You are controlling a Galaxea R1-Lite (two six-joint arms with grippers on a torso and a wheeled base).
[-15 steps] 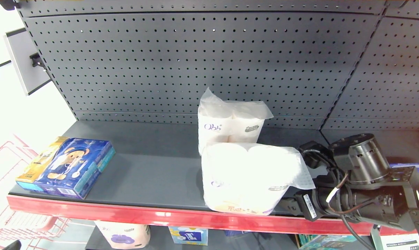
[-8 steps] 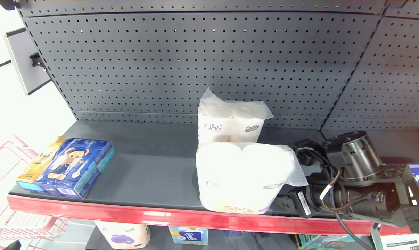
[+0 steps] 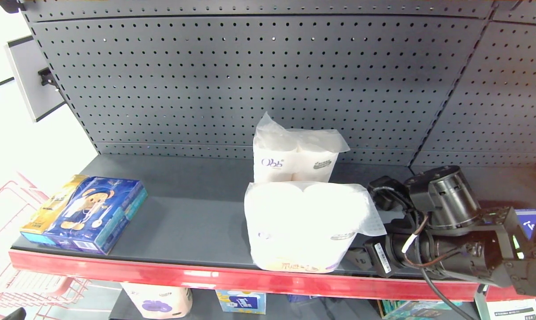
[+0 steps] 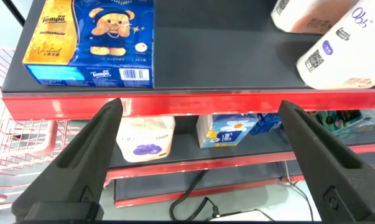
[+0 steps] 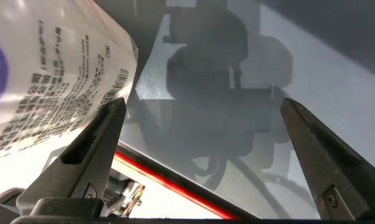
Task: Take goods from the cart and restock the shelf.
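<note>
On the grey shelf (image 3: 192, 213) a white toilet paper pack (image 3: 306, 224) stands near the red front edge, with a second pack (image 3: 294, 160) behind it. My right gripper (image 3: 361, 257) is low at the front pack's right side, open. In the right wrist view the pack (image 5: 44, 93) lies against one fingertip and nothing is between the fingers of the right gripper (image 5: 202, 102). My left gripper (image 4: 199, 106) hangs open in front of the shelf's red edge (image 4: 193, 99), holding nothing. Both packs (image 4: 342, 50) appear there too.
A blue tissue box (image 3: 88, 213) lies at the shelf's left front, next to free shelf space in the middle. The red wire cart (image 3: 10, 266) is at the lower left. More goods (image 4: 143, 137) sit on the shelf below. A perforated back wall (image 3: 250, 80) closes the rear.
My right arm has moved left along the shelf, and the front toilet paper pack has slid left with it. The rear pack and the blue box stayed put.
</note>
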